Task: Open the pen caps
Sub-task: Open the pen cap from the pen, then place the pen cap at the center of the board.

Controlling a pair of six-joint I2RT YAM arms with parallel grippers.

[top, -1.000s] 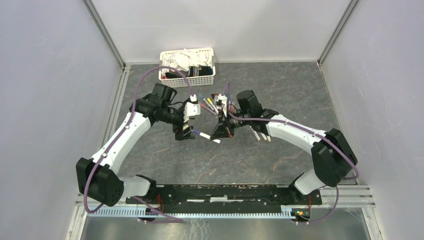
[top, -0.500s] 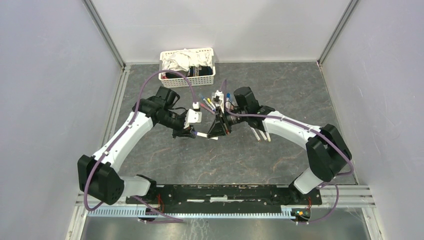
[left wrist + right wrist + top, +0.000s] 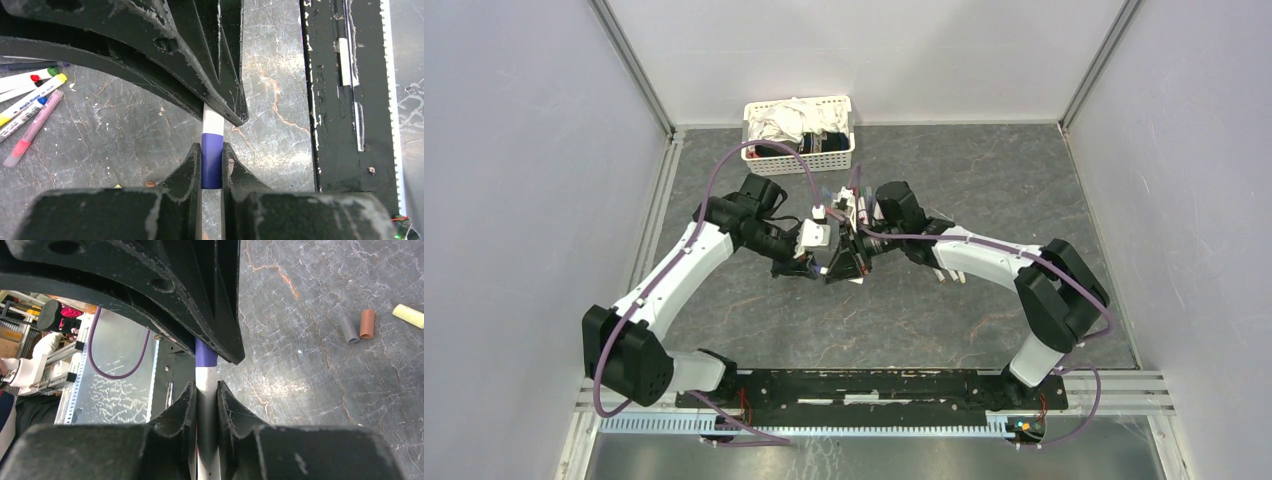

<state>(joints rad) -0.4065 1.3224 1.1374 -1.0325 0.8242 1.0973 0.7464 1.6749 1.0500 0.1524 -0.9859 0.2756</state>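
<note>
Left wrist view gives the relation that matters. The left gripper [image 3: 212, 152] pinches the purple cap [image 3: 212, 162] from both sides, its fingers [image 3: 192, 165] pressed against it. The white barrel of the pen [image 3: 213, 119] runs straight on from the cap into the right gripper opposite. As far as I can tell, the pen is held off the worktop [image 3: 125, 130]. Its long axis lies along the line between the two arms, cap end toward the left arm and barrel toward the right.

In the right wrist view the right gripper [image 3: 205, 390] brackets the barrel closely on both sides. I cannot tell whether it presses the barrel or merely stands round it. My reading is that the cap comes off only by a straight pull apart along that axis, so the hold on the barrel needs to be firm first. A slack hold would let the whole pen follow the left arm.

Off to one side other pens [image 3: 30, 100] lie in a loose row, and three loose caps [image 3: 367, 323] lie on the worktop apart from the grippers.

A second ago, in the top external view, the left gripper was spread wide and stood short of the pen's free end. It has since closed on that end. The two gripper heads, then apart, now meet nearly nose to nose.
</note>
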